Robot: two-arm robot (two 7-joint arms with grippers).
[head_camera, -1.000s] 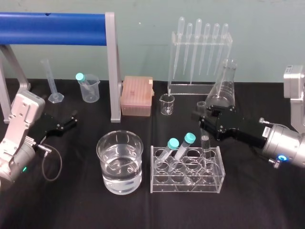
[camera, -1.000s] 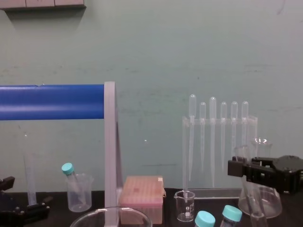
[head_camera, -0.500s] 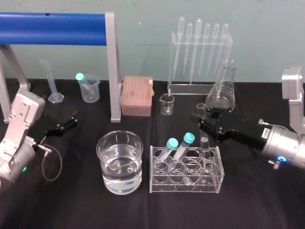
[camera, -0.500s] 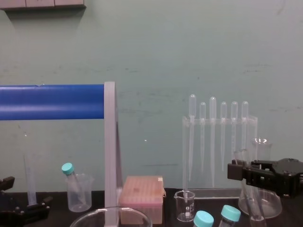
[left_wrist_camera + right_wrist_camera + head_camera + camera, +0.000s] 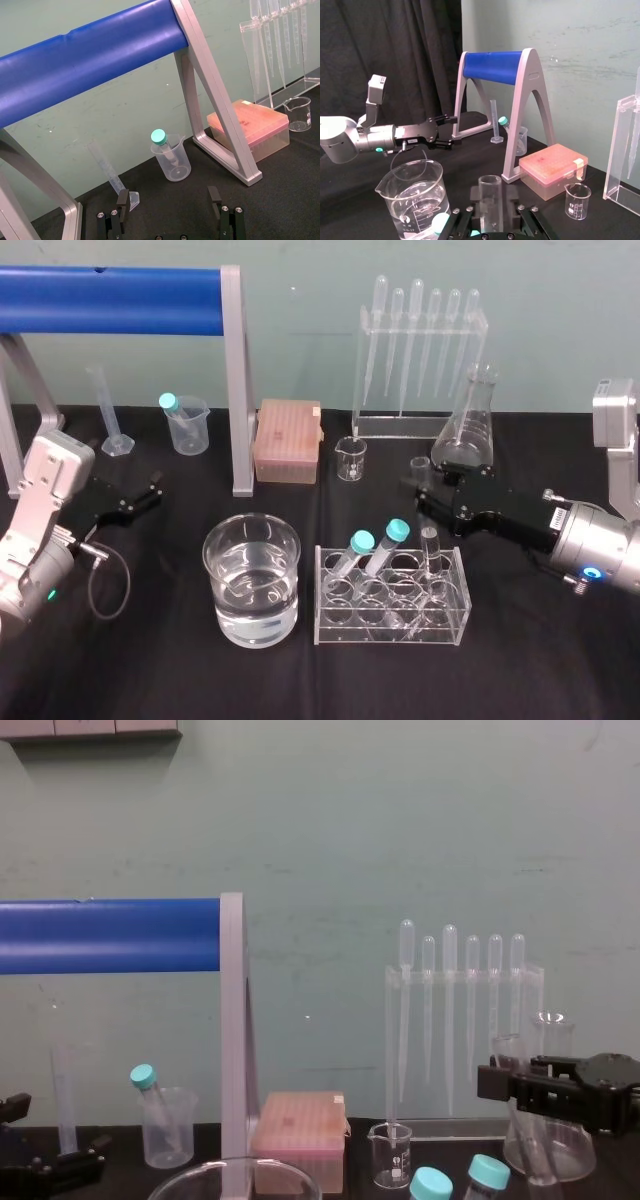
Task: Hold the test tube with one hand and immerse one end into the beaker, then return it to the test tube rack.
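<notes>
- Opening to let go of the test tube [image 5: 490,190] just under its rim, the right gripper [image 5: 491,205] has a dark pad on each side of the glass. It reaches in from the right edge of the worktop [image 5: 560,670].
- The tube's lower part stands in the back row of the test tube rack [image 5: 455,628], toward the rack's right end, near two teal-capped tubes [image 5: 378,545]. The rack sits near the worktop's front edge, right of the middle.
- The beaker [image 5: 213,565], part full of clear liquid, stands near the front edge at about the middle, close to the rack but apart from it.
- The left gripper [image 5: 167,196] is parked by the worktop's left edge, its fingers spread wide with nothing between them.
- Handling, as a judgement: the tube is thin glass, light and stiff, and smooth enough to slip. It would likely crack under a hard squeeze or a knock against the rack's wall. The best hold looks to be just below the rim, with light pressure.
- The chest view gives the lean: the rim tips toward the robot's left, and the gripper crosses the tube just below it.
- The head view, looking down, flattens that lean but settles which rack hole holds the tube.
- The right wrist view shows the open rim centred between the pads, which is the closest look at the release.
</notes>
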